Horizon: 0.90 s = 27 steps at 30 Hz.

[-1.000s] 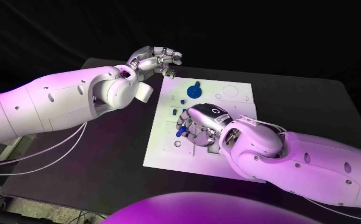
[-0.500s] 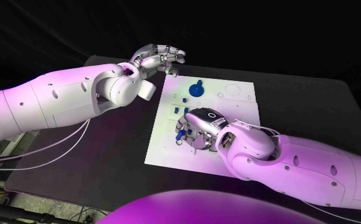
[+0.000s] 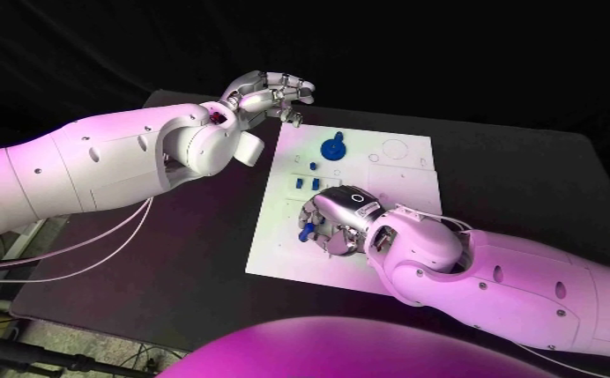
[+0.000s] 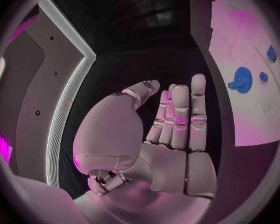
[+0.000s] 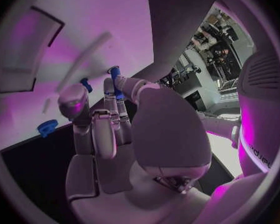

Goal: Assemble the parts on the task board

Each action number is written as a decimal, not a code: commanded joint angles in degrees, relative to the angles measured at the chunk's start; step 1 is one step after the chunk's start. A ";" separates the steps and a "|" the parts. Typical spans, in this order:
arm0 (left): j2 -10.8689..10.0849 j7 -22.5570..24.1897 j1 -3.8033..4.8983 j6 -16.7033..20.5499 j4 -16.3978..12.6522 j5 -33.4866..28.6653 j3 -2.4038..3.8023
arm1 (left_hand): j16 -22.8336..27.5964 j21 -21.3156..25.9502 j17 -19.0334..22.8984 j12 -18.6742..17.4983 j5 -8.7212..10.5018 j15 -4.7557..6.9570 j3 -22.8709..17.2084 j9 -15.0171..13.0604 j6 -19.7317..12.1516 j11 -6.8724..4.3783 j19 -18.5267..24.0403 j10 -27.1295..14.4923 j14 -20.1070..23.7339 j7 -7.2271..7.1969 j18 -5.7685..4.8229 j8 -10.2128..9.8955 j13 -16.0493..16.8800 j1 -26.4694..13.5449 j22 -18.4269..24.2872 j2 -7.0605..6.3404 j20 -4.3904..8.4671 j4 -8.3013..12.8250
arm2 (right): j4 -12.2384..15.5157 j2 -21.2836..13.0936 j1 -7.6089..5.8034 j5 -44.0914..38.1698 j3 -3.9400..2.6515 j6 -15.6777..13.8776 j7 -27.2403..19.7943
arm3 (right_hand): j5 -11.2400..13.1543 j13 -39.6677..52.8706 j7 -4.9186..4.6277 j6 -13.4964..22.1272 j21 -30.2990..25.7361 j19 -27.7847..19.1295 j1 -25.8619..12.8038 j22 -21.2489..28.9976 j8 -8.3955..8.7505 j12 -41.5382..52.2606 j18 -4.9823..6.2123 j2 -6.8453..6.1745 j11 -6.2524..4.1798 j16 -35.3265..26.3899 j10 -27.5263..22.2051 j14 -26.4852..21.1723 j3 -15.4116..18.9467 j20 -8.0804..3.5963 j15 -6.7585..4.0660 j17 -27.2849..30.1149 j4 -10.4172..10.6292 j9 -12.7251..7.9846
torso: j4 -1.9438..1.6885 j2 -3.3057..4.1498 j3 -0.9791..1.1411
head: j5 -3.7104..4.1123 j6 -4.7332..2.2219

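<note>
While hovering low over the near half of the white rectangular task board (image 3: 394,153), silver right hand (image 3: 333,219) pinching a small blue peg-shaped part (image 3: 307,234) between thumb and a finger, other fingers bent beside it. Silver left hand (image 3: 267,94) raised past the board's far left corner, holding nothing, fingers straight and close together. Round blue gear-like part (image 3: 333,148) flat on the board's far half, smaller blue pieces (image 3: 300,184) nearer the middle.
</note>
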State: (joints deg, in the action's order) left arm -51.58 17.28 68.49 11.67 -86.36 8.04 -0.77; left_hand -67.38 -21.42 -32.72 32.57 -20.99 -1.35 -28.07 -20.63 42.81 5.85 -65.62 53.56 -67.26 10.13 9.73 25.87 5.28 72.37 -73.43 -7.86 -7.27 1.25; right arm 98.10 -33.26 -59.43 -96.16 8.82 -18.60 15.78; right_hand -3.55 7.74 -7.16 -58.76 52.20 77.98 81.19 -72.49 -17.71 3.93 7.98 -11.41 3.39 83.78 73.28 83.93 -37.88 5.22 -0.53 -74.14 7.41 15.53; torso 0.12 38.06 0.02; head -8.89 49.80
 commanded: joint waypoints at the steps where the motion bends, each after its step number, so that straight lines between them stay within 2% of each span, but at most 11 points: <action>1: 0.02 0.11 0.03 -0.79 -0.08 -0.09 0.04 | 0.12 -0.10 0.05 0.00 -0.14 -0.27 0.11 -0.01 -0.46 0.19 0.01 -0.14 -0.05 -0.01 0.65 0.21 -0.06 -0.14 0.05 0.40 -0.23 -0.30 | 0.20 -0.14 0.11 -0.53 0.00 1.45 0.00 | -0.07 0.06 -0.15 -0.29 -0.22 -0.13 -0.49 0.05 -0.16 -0.21 -0.72 0.33 0.18 0.20 -0.19 2.84 0.12 -0.36 -0.39 0.10 -0.39 3.37 | 0.06 -0.02 -0.01 | -0.10 0.08; 13: -0.14 0.07 0.03 -0.83 -0.10 -0.09 0.04 | 0.12 -0.10 0.05 0.00 -0.14 -0.27 0.11 -0.01 -0.46 0.19 0.01 -0.14 -0.05 -0.01 0.65 0.21 -0.06 -0.14 0.05 0.40 -0.23 -0.30 | 0.12 -0.38 0.21 -1.83 0.01 1.98 0.76 | -0.08 0.09 -0.13 -0.24 -0.27 -0.16 -0.57 0.05 -0.19 -0.20 -0.71 0.25 0.17 0.19 -0.20 2.83 0.01 -0.35 -0.39 0.14 -0.66 3.44 | 0.04 0.00 0.00 | -0.47 0.14; 27: -0.19 0.05 0.04 -0.84 -0.16 -0.09 0.04 | 0.12 -0.10 0.05 0.00 -0.14 -0.27 0.11 -0.01 -0.46 0.19 0.01 -0.14 -0.05 -0.01 0.65 0.21 -0.06 -0.14 0.05 0.40 -0.23 -0.30 | -0.99 1.47 1.12 -3.96 0.09 2.76 1.84 | -0.03 0.12 -0.20 -0.04 -0.53 -0.24 -1.00 0.13 -0.16 -0.21 -0.67 0.07 0.22 0.18 -0.30 2.81 -0.10 -0.33 -0.36 0.16 -0.95 3.54 | 0.00 0.02 -0.02 | -0.50 0.03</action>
State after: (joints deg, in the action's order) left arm -51.81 17.09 68.49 11.64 -86.39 8.05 -0.77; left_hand -67.38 -21.42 -32.73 32.57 -20.99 -1.35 -28.07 -20.63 42.81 5.85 -65.62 53.56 -67.26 10.13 9.73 25.86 5.29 72.37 -73.44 -7.86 -7.27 1.26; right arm 97.27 -32.01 -58.57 -98.46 8.76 -17.60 16.89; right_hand -3.50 7.96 -7.47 -58.61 51.90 77.98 80.73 -72.42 -17.71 3.95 7.98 -11.41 3.60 83.78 73.48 83.93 -37.89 5.22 -0.53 -74.02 6.77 16.30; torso 0.13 38.06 -0.01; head -9.39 49.84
